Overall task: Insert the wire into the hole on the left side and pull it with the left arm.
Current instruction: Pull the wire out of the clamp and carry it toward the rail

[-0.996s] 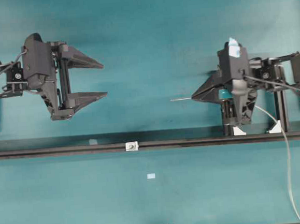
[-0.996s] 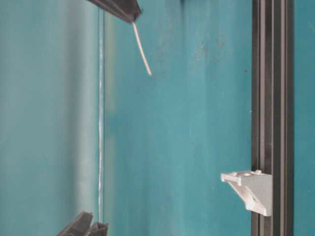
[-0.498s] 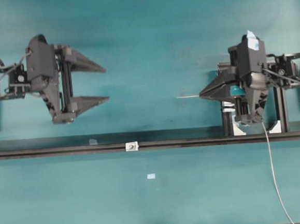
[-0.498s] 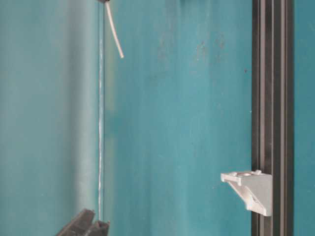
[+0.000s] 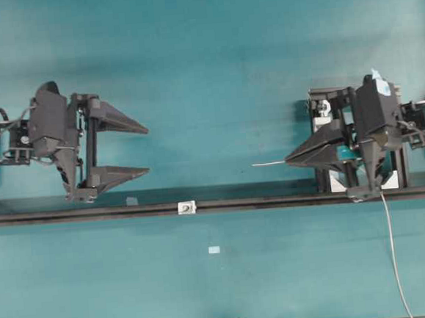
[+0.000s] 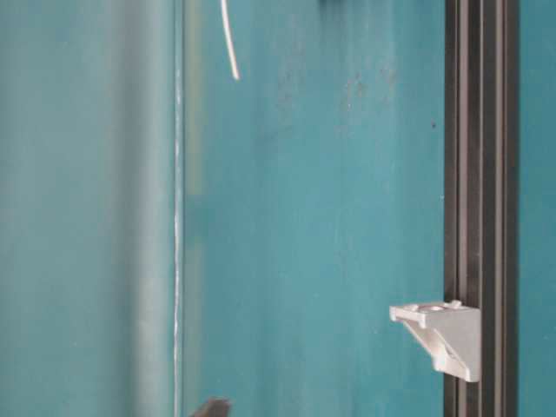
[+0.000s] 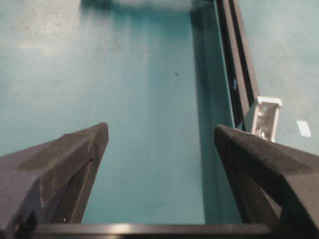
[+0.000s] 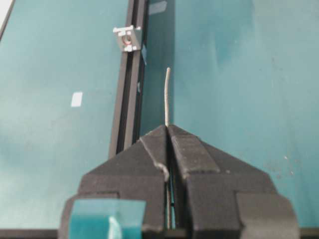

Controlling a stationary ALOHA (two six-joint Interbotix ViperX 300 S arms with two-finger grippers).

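Observation:
The wire (image 5: pixel 269 163) is a thin grey strand poking left out of my right gripper (image 5: pixel 287 160), which is shut on it; the rest trails off toward the table's front edge. In the right wrist view the wire (image 8: pixel 167 94) sticks out ahead of the closed right gripper (image 8: pixel 167 127), its tip curving slightly. The hole sits in a small white bracket (image 5: pixel 187 206) on the black rail (image 5: pixel 275 200), also seen as the bracket (image 8: pixel 127 39), far ahead and left of the wire's tip. My left gripper (image 5: pixel 148 149) stands open and empty, just behind the rail and left of the bracket (image 7: pixel 264 117).
A black frame with white clamp blocks (image 5: pixel 319 110) stands behind the right gripper. Pale tape squares (image 5: pixel 214 250) lie on the teal table in front of the rail. In the table-level view the wire's end (image 6: pixel 229 43) hangs at the top, far from the bracket (image 6: pixel 443 334).
My right gripper has carried the wire to the right and nearer the rail. The left gripper has shifted toward the rail, still open.

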